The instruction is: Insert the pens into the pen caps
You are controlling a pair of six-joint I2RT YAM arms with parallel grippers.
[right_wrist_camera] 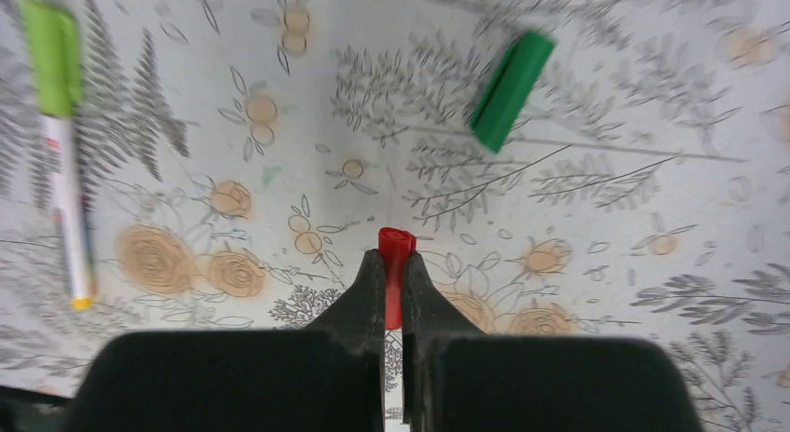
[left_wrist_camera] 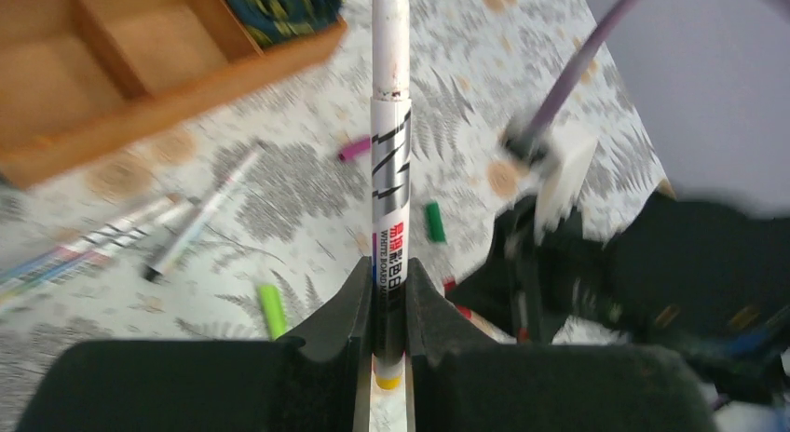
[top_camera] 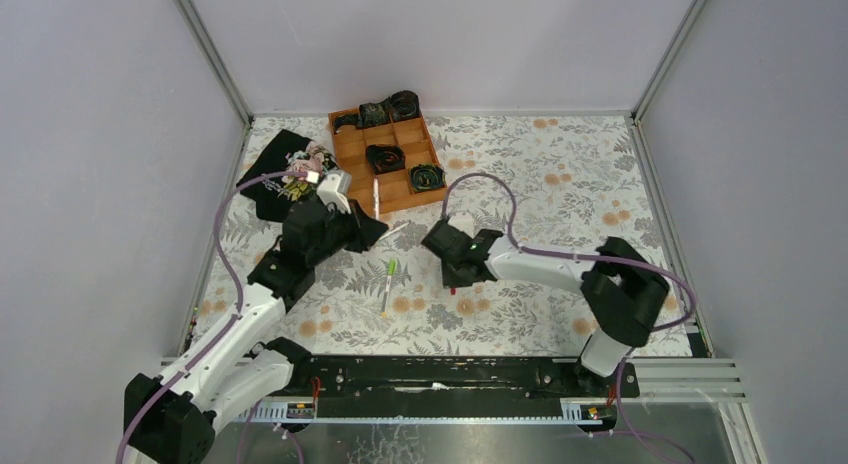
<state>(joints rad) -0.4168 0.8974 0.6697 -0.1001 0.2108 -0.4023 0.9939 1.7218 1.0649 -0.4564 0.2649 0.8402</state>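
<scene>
My left gripper is shut on a white pen that points forward past the fingers, its yellow end behind them. In the top view this gripper sits just in front of the tray. My right gripper is shut on a red pen cap, low over the table at mid-table. A dark green cap lies ahead of it. A pen with a lime green cap lies between the arms. A magenta cap and several loose pens lie near the tray.
A wooden compartment tray with black coiled items stands at the back centre. A black cloth with a flower print lies at the back left. Metal frame posts and grey walls bound the floral table cover.
</scene>
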